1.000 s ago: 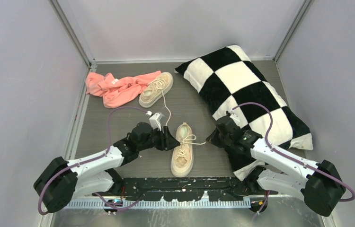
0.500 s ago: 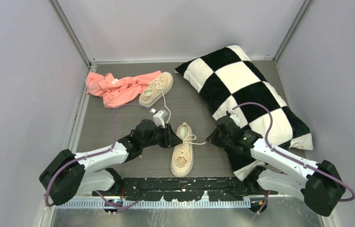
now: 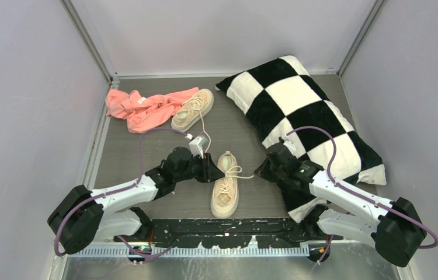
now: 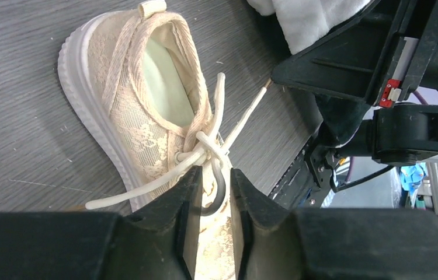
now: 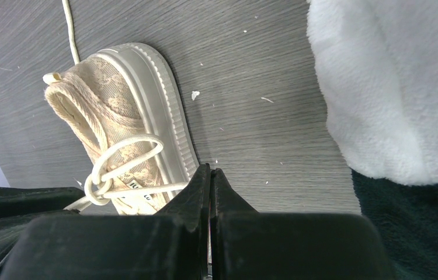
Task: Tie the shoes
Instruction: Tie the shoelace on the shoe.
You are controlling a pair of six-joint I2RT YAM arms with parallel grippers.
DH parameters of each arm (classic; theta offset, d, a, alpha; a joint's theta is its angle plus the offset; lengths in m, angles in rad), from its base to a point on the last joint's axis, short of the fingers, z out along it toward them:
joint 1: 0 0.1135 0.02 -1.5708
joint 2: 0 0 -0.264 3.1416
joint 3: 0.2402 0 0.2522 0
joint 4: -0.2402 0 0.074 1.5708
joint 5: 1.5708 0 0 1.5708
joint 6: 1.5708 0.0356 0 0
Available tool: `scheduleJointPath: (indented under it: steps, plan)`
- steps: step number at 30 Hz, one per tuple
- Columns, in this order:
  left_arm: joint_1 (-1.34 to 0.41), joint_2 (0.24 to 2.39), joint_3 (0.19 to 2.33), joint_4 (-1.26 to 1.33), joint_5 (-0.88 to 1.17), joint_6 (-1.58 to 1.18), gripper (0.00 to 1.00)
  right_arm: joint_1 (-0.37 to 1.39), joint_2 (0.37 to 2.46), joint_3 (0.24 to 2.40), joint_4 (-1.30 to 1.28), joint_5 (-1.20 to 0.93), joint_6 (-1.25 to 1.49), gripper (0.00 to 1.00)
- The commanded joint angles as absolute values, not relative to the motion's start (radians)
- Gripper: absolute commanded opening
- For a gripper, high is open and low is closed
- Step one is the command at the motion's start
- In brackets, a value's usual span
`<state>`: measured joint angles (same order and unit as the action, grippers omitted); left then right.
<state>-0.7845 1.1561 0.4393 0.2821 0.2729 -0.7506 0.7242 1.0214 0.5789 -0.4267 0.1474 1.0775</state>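
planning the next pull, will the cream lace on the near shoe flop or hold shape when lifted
Likely floppy: the lace curls in slack loops over the near shoe. Probably thin enough to slip from a loose pinch. A hard pull might drag the shoe, sitting free on the table.

Pale grey walls (image 3: 228, 35) with metal corner posts (image 3: 90, 41) enclose a dark wood-grain tabletop (image 3: 234, 131) under even light.

Near shoe (image 3: 225, 185) fills the gap between left fingers (image 4: 184, 198) and right fingers (image 5: 196, 193), one lace (image 4: 246, 115) strung across to the latter. Right of the right fingers the checkered pillow (image 3: 304, 111) blocks the desk (image 3: 117, 149); beyond the left fingers, bare desk reaches the far shoe (image 3: 193, 109).
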Motion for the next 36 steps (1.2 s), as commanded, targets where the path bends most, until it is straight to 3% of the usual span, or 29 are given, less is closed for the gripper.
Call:
scheduleJointPath:
  steps: [1, 3, 6, 13, 16, 21, 26, 30, 36]
  plan:
    - [-0.785, 1.144, 0.474, 0.289, 0.284, -0.736, 0.34, 0.722, 1.018, 0.586, -0.396, 0.154, 1.068, 0.01]
    - [-0.786, 1.147, 0.474, 0.290, 0.289, -0.738, 0.39, 0.722, 1.019, 0.585, -0.396, 0.153, 1.068, 0.01]
    - [-0.785, 1.146, 0.474, 0.291, 0.290, -0.736, 0.37, 0.722, 1.016, 0.585, -0.396, 0.153, 1.068, 0.01]
    - [-0.785, 1.153, 0.477, 0.293, 0.282, -0.735, 0.03, 0.722, 1.020, 0.595, -0.400, 0.153, 1.060, 0.01]
    - [-0.785, 1.156, 0.477, 0.298, 0.278, -0.736, 0.01, 0.721, 1.023, 0.599, -0.401, 0.150, 1.050, 0.01]
    - [-0.786, 1.168, 0.481, 0.307, 0.285, -0.736, 0.00, 0.722, 0.989, 0.611, -0.399, 0.165, 1.006, 0.42]
    - [-0.787, 1.175, 0.482, 0.311, 0.286, -0.738, 0.00, 0.721, 0.973, 0.633, -0.269, 0.046, 0.865, 0.50]
    - [-0.786, 1.181, 0.482, 0.314, 0.284, -0.739, 0.00, 0.721, 1.086, 0.713, -0.264, -0.074, 0.791, 0.59]
    - [-0.786, 1.180, 0.482, 0.309, 0.285, -0.739, 0.00, 0.722, 1.244, 0.773, -0.307, -0.134, 0.963, 0.65]
